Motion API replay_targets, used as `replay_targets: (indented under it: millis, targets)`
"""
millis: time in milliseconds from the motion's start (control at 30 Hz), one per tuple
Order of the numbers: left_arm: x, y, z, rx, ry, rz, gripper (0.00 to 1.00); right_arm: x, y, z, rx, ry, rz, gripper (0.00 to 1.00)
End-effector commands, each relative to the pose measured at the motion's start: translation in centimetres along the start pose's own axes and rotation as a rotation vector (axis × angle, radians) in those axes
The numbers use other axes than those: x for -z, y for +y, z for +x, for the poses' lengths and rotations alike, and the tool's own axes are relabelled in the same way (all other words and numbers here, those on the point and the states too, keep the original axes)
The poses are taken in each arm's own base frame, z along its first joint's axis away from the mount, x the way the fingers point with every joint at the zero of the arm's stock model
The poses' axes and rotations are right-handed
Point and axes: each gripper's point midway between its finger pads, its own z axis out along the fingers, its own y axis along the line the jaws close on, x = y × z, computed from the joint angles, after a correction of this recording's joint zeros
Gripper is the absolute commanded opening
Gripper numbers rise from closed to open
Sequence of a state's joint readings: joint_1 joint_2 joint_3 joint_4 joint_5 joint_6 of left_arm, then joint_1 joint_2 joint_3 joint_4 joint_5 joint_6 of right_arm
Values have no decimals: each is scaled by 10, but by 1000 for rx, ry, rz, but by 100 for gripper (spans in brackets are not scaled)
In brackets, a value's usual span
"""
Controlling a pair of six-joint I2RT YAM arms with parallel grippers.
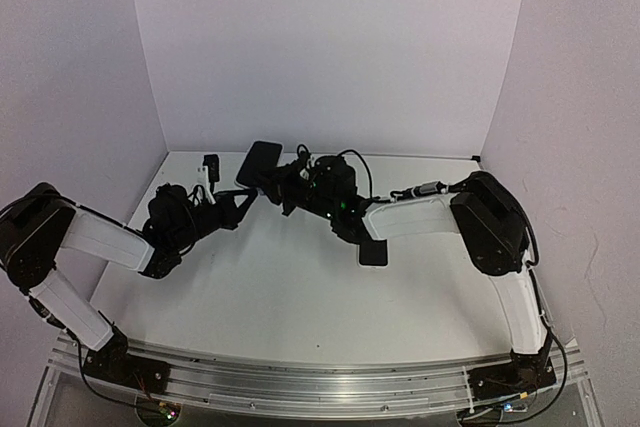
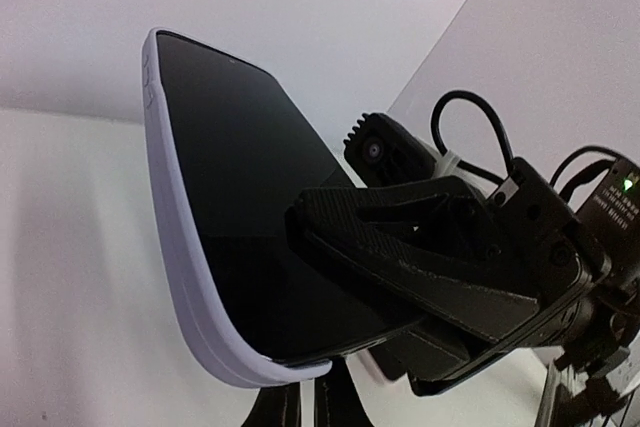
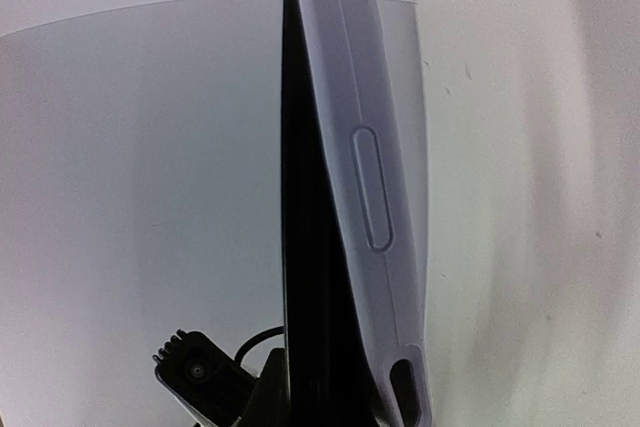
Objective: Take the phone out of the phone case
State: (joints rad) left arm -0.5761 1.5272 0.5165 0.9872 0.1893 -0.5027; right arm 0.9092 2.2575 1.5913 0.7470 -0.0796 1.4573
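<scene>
Phone (image 2: pixel 250 217) in case (image 2: pixel 178 257) sits clamped in right tool (image 2: pixel 312 235); left tool (image 1: pixel 243 199) is closed at case's edge, above white desk (image 1: pixel 280 297).

Lab test cell (plain white walls (image 1: pixel 330 47), table (image 1: pixel 280 297)).

White table (image 1: pixel 300 297); small black rectangular object (image 1: pixel 373 253) lying flat on it, right of centre.

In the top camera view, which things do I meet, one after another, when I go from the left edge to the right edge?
Left arm's elbow → left pincer → phone → right pincer → right arm's elbow.
</scene>
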Motion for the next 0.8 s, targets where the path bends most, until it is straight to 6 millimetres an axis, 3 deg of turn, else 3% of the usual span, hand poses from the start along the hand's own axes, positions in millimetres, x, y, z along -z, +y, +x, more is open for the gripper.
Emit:
replay_targets:
  millis: [0, 67, 167, 400, 600, 767]
  targets:
    - [14, 50, 11, -27, 30, -206, 0, 16, -32, 15, -87, 61, 82, 0]
    - [18, 62, 34, 24, 95, -249, 0, 13, -56, 23, -129, 101, 113, 0]
    - [25, 81, 61, 51, 164, -329, 0, 14, -71, 25, -182, 104, 129, 0]
    - [40, 107, 96, -21, 254, -455, 0, 30, -101, 30, -284, 95, 217, 0]
    - [45, 104, 114, 93, 297, -440, 0, 44, -126, 32, -313, 97, 283, 0]
    - [45, 87, 125, 442, 306, -398, 0, 54, -133, 37, -246, 167, 343, 0]
